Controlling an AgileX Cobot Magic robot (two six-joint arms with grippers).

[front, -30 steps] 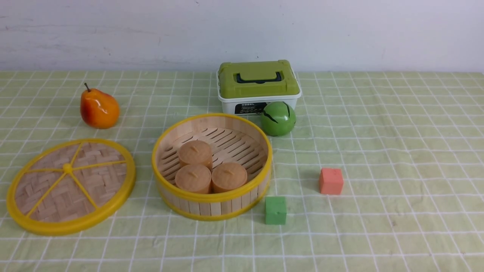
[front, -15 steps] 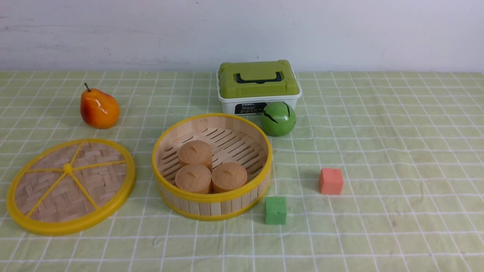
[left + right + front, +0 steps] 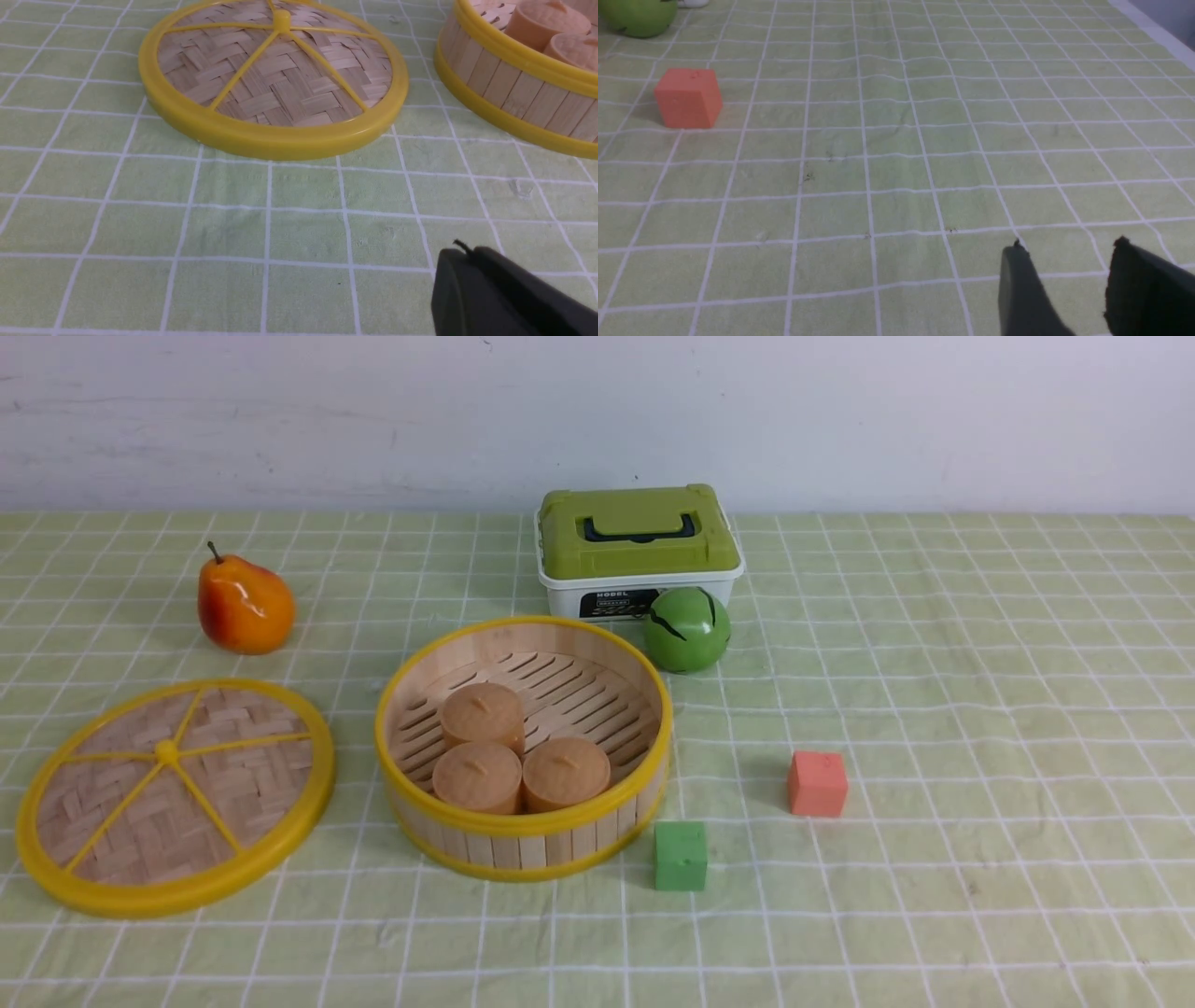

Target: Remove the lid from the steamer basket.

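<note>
The lid, a woven bamboo disc with yellow rim, spokes and knob, lies flat on the tablecloth left of the steamer basket, apart from it. The basket is uncovered and holds three tan buns. In the left wrist view the lid and basket wall lie ahead of my left gripper, whose jaws are together and empty, over bare cloth. My right gripper is open and empty over bare cloth. Neither gripper shows in the front view.
An orange pear sits behind the lid. A white box with olive-green lid and a green ball stand behind the basket. A green cube and a red cube lie to the basket's right; the red cube shows in the right wrist view.
</note>
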